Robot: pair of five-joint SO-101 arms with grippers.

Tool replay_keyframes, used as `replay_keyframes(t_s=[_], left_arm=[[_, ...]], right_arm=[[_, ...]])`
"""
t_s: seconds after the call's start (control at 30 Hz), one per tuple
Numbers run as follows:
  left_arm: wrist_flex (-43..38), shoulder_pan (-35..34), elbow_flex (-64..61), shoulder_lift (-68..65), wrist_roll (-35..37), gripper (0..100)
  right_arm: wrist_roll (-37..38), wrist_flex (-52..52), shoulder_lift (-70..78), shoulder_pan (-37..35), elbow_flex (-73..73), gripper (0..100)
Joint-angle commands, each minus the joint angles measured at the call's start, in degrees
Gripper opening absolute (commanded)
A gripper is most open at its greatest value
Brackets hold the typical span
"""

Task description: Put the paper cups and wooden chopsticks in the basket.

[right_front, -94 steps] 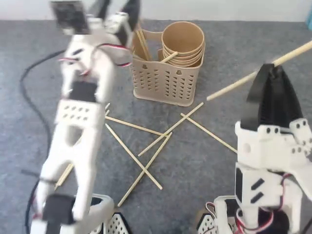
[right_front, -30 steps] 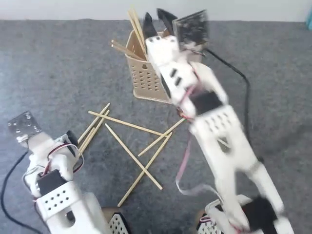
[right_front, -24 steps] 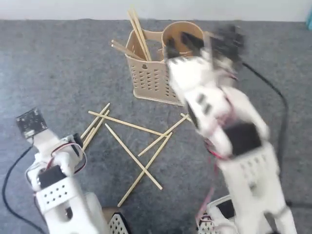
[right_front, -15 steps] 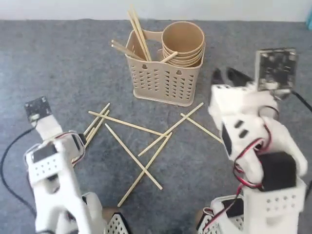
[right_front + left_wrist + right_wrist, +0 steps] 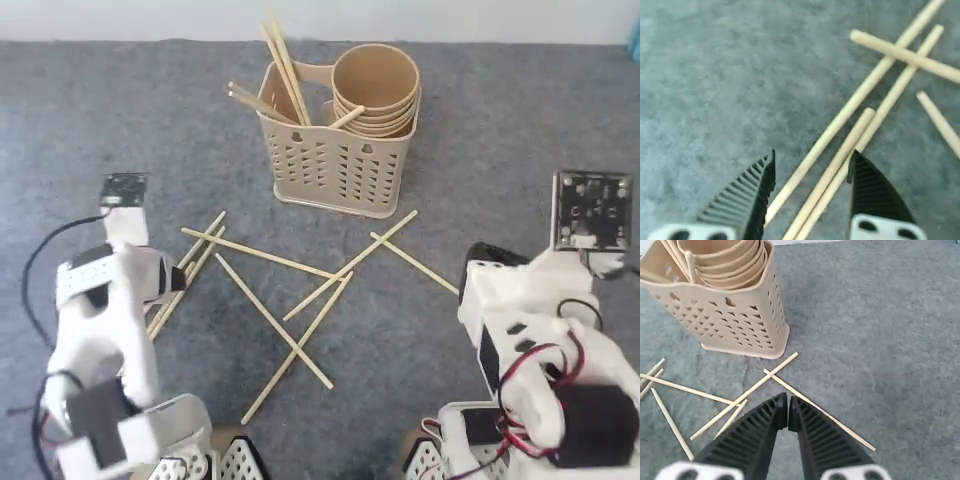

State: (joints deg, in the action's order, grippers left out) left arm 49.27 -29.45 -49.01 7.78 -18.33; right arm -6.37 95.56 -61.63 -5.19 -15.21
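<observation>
The beige perforated basket (image 5: 335, 165), far centre, holds stacked paper cups (image 5: 375, 80), bases hidden, and wooden chopsticks (image 5: 280, 60). On the carpet (image 5: 520, 130) lie crossed loose chopsticks (image 5: 275, 320). The left gripper (image 5: 812, 157) is spread over several. The right gripper (image 5: 788, 400) is closed and empty.

1. High view looks steeply down over the grey carpet (image 5: 500, 120).
2. Left wrist view hangs close above chopsticks (image 5: 850, 106).
3. Right wrist view (farther back) shares the basket (image 5: 735, 315) with the high view.
</observation>
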Motion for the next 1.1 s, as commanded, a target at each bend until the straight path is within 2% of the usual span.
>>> replay_keyframes(t_s=[0.0,0.1,0.27,0.4,0.67,0.8,0.93,1.07], left_arm=[[0.26,1.14,6.11,-5.1,-1.49,22],[4.84,1.05,11.12,-9.49,-1.67,20],[12.22,2.37,16.57,-15.47,-8.62,0],[21.36,4.22,17.54,-17.67,-16.0,1],[31.65,5.54,17.45,-7.12,-16.35,1],[33.14,5.98,17.36,1.41,-16.18,1],[32.7,8.26,17.45,6.33,-15.91,1],[27.6,10.81,17.19,6.33,-10.64,3]], right_arm=[[1.76,0.31,-4.26,0.66,-3.08,1.8],[1.76,0.31,-8.31,0.66,-5.63,1.8],[1.85,0.31,-14.55,0.66,-7.12,1.2],[1.85,0.92,-18.77,0.48,-7.12,1.3],[1.93,4.44,-20.09,0.4,-17.23,1.3],[5.27,2.51,-19.74,0.84,-24.44,1.3],[6.95,1.89,-19.56,2.77,-24.53,1.3],[9.76,1.89,-19.21,4.79,-24.88,1.3]])
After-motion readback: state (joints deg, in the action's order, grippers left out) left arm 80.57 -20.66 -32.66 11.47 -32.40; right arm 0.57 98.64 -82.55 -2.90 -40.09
